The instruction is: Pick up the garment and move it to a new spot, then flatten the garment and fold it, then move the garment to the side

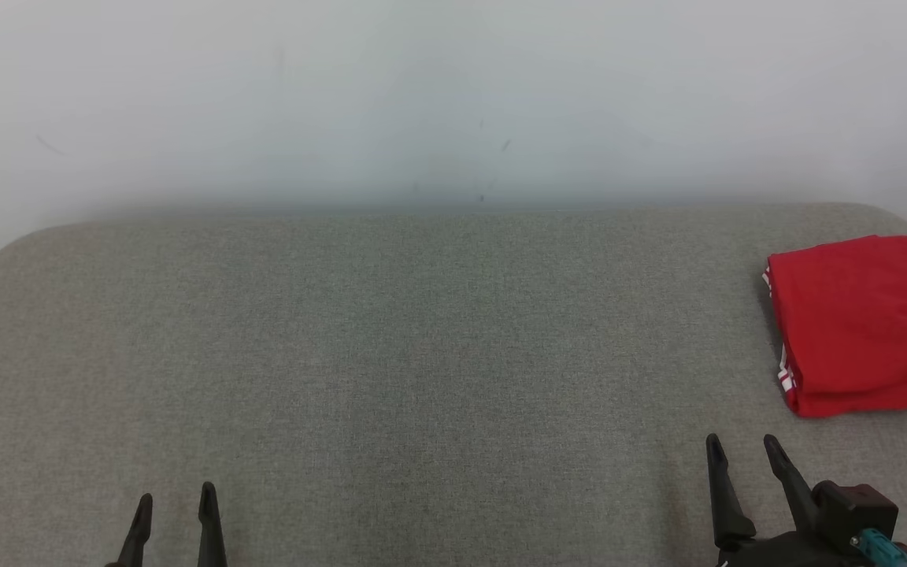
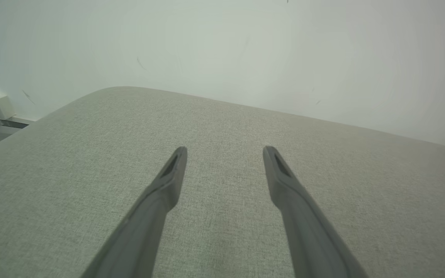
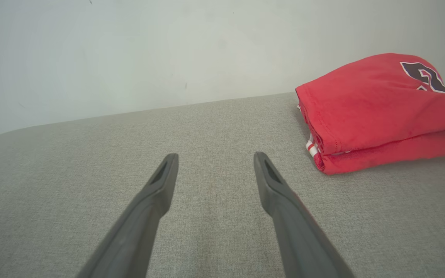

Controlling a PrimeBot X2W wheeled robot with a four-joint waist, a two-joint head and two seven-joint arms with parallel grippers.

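jaws spread; folded red garment (image 1: 855, 323) on woven cushion (image 1: 422, 354).

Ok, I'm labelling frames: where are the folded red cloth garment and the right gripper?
folded red cloth garment (image 1: 855, 323), head view, middle of top layer.
right gripper (image 1: 741, 439), head view, midway between fingertips.

Head view: high up, faces forward and down across grey padded surface (image 1: 422, 354) to pale wall (image 1: 453, 94); left gripper (image 1: 176, 492) at bottom left, right gripper (image 1: 741, 438) at bottom right. Both wrist views: low, near the surface, looking along own fingers (image 2: 168, 181) toward the wall; left one tilted. Shared: surface and wall in all three; red garment (image 3: 373, 112) close in right wrist view, at head view's right edge, sliver at left wrist view's right edge.
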